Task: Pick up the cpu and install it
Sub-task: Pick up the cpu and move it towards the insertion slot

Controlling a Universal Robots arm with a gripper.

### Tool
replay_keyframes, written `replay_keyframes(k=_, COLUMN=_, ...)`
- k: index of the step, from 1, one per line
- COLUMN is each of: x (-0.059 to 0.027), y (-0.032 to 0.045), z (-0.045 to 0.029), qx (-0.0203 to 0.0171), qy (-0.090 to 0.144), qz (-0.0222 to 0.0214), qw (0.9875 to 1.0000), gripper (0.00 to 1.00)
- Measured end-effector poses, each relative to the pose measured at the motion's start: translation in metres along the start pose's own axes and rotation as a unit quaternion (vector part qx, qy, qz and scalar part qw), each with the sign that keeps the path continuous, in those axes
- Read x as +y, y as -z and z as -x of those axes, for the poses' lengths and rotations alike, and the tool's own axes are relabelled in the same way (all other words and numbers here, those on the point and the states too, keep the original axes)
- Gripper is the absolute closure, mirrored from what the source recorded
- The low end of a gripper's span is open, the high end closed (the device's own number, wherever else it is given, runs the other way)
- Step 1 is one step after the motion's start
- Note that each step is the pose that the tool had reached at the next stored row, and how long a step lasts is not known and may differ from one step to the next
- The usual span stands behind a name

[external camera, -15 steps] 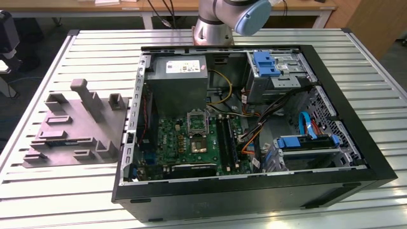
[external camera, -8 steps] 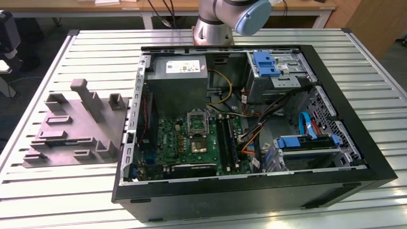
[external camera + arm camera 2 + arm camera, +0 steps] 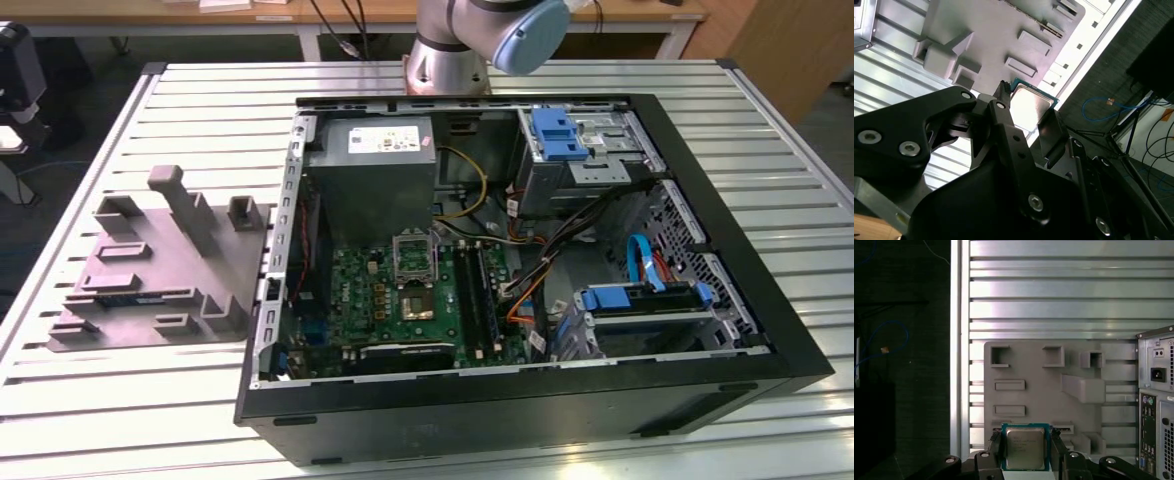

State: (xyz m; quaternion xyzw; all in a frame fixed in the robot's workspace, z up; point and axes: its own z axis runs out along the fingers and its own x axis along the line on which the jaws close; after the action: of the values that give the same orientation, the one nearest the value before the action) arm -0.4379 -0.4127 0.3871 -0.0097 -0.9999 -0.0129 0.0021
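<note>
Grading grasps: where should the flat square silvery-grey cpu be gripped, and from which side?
Pinch two opposite edges of the flat square silvery-grey cpu, approaching its metal top face-on; it is thin and straight-sided, and the tool flanks it that way.

Holder: you have the grey moulded holder (image 3: 154,280) flat on the slatted table (image 3: 200,100).
Case: your open computer case (image 3: 534,405) sits just beside it, toward the exterior view's right.
Board: green circuit board (image 3: 380,300) lies inside the case.
</note>
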Motion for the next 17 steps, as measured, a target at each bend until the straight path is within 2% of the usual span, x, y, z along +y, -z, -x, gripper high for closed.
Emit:
replay_keyframes(k=10, x=0.0001, y=0.0001, z=0.0054, qx=0.0001, qy=0.0, qz=0.0, qw=1.0, gripper=0.53)
replay_keyframes(k=17, x=0.0003, y=0.0001, z=0.0176, qx=0.0, qy=0.0, qz=0.0, qw=1.0, gripper=0.53)
